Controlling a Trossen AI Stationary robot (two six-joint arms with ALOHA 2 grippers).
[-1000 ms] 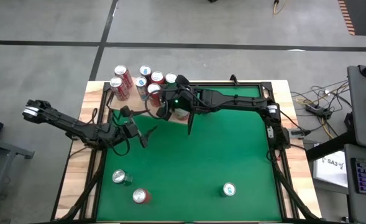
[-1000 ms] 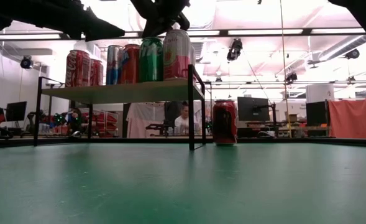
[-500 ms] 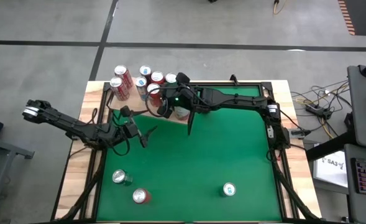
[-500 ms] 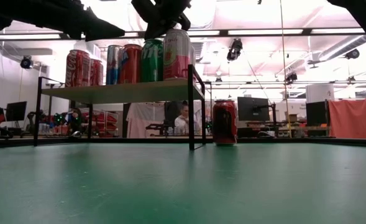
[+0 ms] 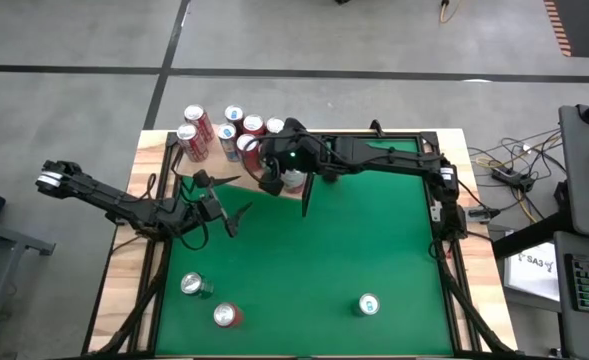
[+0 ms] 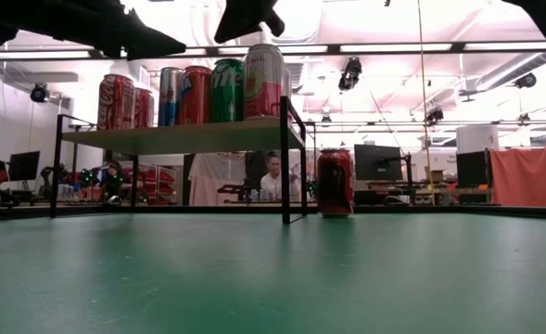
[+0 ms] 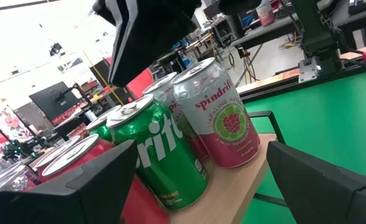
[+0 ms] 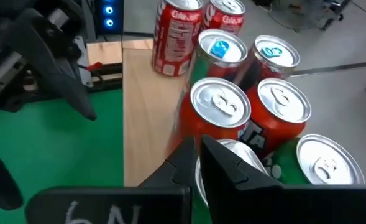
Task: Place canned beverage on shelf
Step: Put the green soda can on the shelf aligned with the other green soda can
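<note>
Pink Spindrift can [image 6: 263,82] now stands free at shelf [image 6: 184,136] end, beside green can [image 6: 225,90]. R gripper [image 6: 247,16], fingers pinched shut on nothing, has lifted clear above it vs 1 s ago. L gripper [image 5: 236,214] wide open, empty, waiting near shelf. Judged: this placement done; 4 cans [image 5: 193,285] still on table [image 5: 374,240].

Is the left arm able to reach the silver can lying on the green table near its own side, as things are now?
Probably yes. The left gripper is open, holds nothing, and bare green table lies between it and the silver can.
</note>
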